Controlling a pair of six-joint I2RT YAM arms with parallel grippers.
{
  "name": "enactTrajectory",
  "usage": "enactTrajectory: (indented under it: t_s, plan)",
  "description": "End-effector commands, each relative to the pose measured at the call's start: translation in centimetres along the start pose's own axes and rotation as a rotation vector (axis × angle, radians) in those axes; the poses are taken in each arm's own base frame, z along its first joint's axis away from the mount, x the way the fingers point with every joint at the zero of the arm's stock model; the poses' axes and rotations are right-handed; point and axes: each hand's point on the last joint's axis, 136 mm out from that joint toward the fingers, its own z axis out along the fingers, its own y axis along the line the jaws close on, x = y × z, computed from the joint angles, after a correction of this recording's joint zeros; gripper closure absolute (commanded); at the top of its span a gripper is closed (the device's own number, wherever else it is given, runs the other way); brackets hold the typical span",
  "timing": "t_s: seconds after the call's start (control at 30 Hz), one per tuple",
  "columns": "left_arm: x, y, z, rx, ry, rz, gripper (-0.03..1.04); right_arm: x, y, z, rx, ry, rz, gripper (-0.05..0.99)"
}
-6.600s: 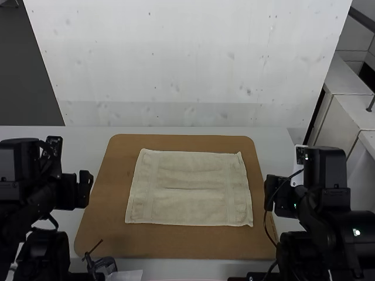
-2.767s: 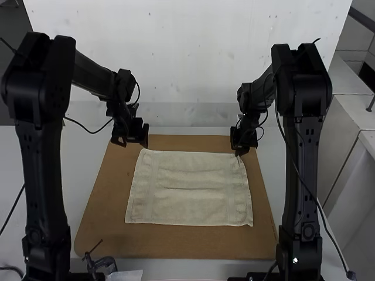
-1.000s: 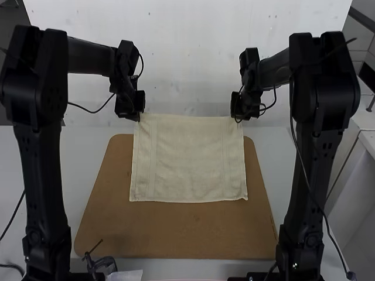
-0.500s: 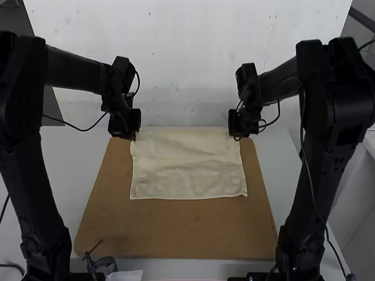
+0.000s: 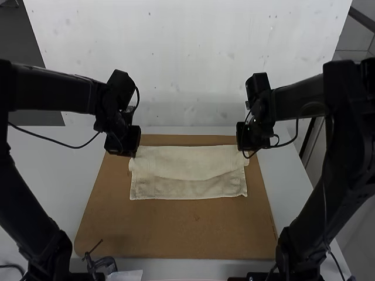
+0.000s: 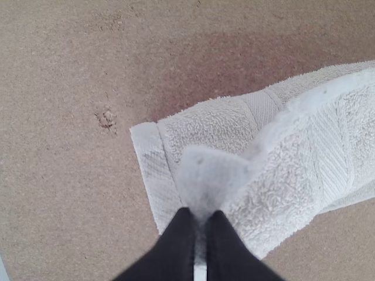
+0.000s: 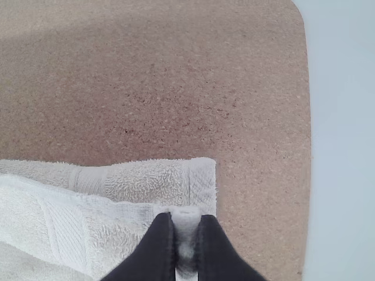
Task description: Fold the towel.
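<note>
Towel (image 5: 188, 164) part-folded on brown board (image 5: 176, 231); left pincer (image 5: 133, 154) clamped on one corner; right pincer (image 5: 245, 153) on another

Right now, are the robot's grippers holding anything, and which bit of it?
Yes: the towel. The left gripper pinches one corner, and the right gripper pinches another corner, at opposite ends of the same edge.

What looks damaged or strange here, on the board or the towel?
The brown board has a small rough mark, perhaps a chip, beside the towel. The towel's upper layer sags unevenly between the left gripper and the right gripper, which looks normal mid-fold.
</note>
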Motion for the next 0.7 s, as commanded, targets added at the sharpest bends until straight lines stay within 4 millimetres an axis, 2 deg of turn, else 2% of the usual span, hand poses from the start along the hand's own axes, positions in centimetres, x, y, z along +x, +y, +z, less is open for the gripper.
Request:
enactTrajectory:
  t_s: [0.0,0.27,0.4,0.67]
  plan:
    - [0.2,-0.8,-1.1,0.018,-0.041,0.027,0.99,0.0,-0.6,-1.2,0.010,-0.032,-0.014,0.92]
    - [1.9,-0.5,-0.9,0.019,-0.042,0.028,0.99,3.0,-0.8,-1.8,0.007,-0.017,-0.039,0.92]
    - [2.2,-0.4,-0.7,0.016,-0.038,0.030,0.99,4.2,-1.1,-1.5,0.011,0.000,-0.048,0.92]
    - [1.9,-0.3,0.4,0.012,-0.049,0.024,0.99,3.9,-1.6,0.4,0.024,-0.007,-0.027,0.92]
